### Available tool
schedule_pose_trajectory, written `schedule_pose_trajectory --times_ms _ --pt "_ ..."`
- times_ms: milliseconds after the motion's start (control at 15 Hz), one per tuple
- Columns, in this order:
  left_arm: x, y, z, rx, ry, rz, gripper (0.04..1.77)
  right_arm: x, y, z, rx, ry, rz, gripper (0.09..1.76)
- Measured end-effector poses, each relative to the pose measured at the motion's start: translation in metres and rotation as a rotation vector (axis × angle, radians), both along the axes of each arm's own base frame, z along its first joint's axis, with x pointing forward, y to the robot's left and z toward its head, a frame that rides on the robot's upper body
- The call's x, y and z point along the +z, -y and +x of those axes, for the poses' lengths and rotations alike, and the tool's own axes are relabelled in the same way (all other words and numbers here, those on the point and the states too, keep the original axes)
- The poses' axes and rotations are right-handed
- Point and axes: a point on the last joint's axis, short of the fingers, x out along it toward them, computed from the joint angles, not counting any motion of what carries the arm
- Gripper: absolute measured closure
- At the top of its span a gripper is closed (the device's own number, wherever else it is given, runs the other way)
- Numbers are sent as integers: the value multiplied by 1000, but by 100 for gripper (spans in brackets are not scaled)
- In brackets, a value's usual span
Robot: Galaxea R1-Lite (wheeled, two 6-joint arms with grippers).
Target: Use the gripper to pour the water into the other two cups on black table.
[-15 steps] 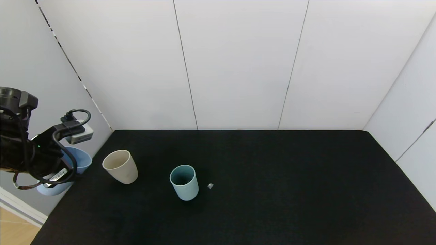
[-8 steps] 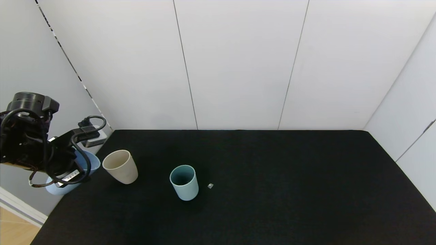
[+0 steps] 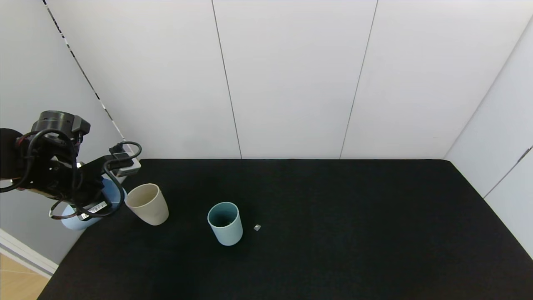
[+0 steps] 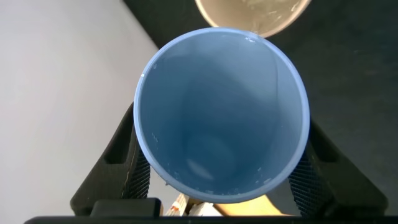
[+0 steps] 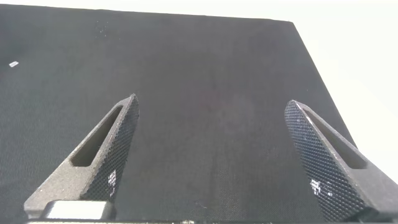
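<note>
1. Head view: the left gripper point(image 3: 89, 196) hangs over the left edge of the black table point(image 3: 333, 233), near the far-left corner. It holds a blue cup point(image 3: 77, 218), and hides the middle of that cup here. The beige cup point(image 3: 147, 204) stands just beside the gripper, on the table near its left edge. The teal cup point(image 3: 225, 223) stands farther in, toward the middle. A tiny grey bit point(image 3: 257, 227) lies just beside the teal cup. The right arm does not show here.

2. Left wrist view: this one looks straight into the blue cup point(image 4: 222, 115). A black finger point(image 4: 134, 174) presses on each side of it, so the grip is tight. The inside looks wet, with small drops by the rim. The beige cup point(image 4: 252, 15) peeks out just past the blue rim.

3. Right wrist view: only here does the right gripper point(image 5: 217, 155) show. Its two fingers point(image 5: 102, 155) are spread wide apart with nothing between them, above bare black table point(image 5: 205, 74). The tiny grey bit point(image 5: 13, 63) lies far off.
</note>
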Motion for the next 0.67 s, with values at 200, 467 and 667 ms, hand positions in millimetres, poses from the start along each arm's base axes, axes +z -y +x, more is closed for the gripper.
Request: schedule_pose_trajectory --times_ms 200,467,667 --pt "-2 1 10 -1 -10 34 58 0 0 0 1 0 0 14" --pt "-4 0 18 -5 -23 73 58 0 0 0 0 0 0 14" --pt "-5 0 19 -2 -32 97 58 0 0 0 0 0 0 14"
